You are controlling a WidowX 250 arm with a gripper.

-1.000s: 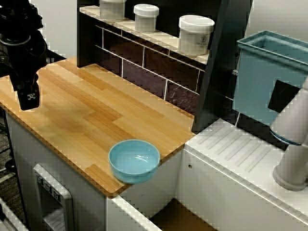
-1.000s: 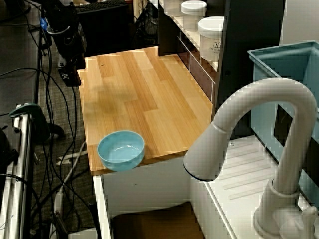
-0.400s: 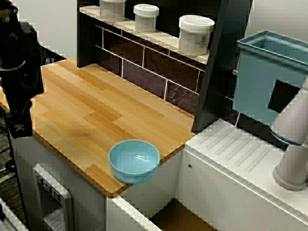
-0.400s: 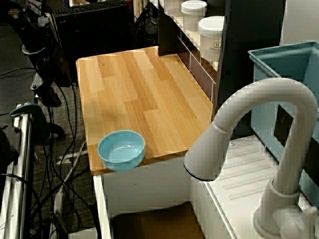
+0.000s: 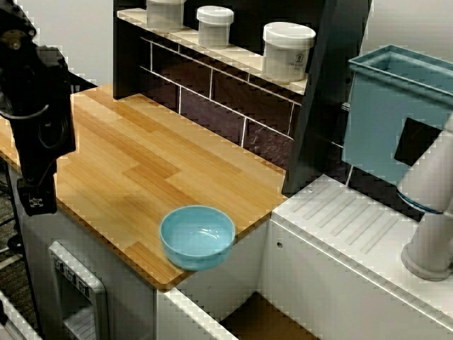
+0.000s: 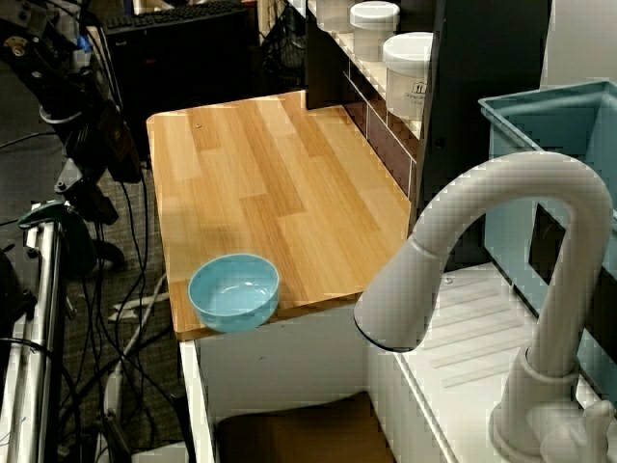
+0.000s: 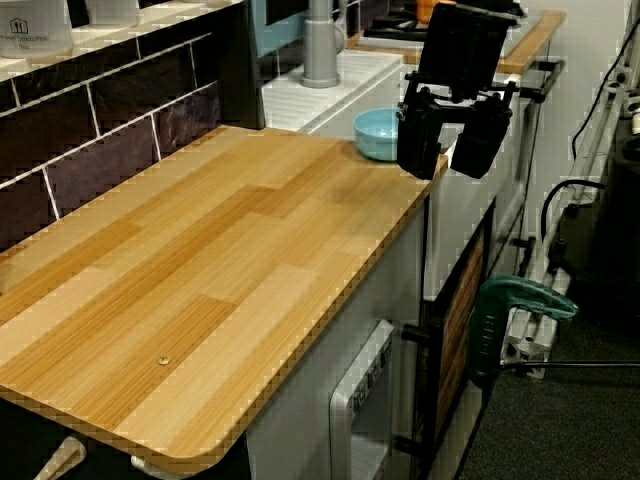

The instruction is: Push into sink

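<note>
Approach is the step in hand: the gripper (image 7: 448, 148) is held off the surface's (image 5: 134, 163) front edge, fingers (image 7: 418, 145) spread and empty. The bowl (image 5: 197, 236) sits at the corner beside the sink (image 6: 289, 429), untouched. Next, the gripper must be brought behind the bowl to shove it sinkward.

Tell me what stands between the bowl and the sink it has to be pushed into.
Nothing visible. The blue bowl sits at the wooden counter's corner, right above the sink, with no object between them. The pincer hangs off the counter's front edge, apart from the bowl.
</note>
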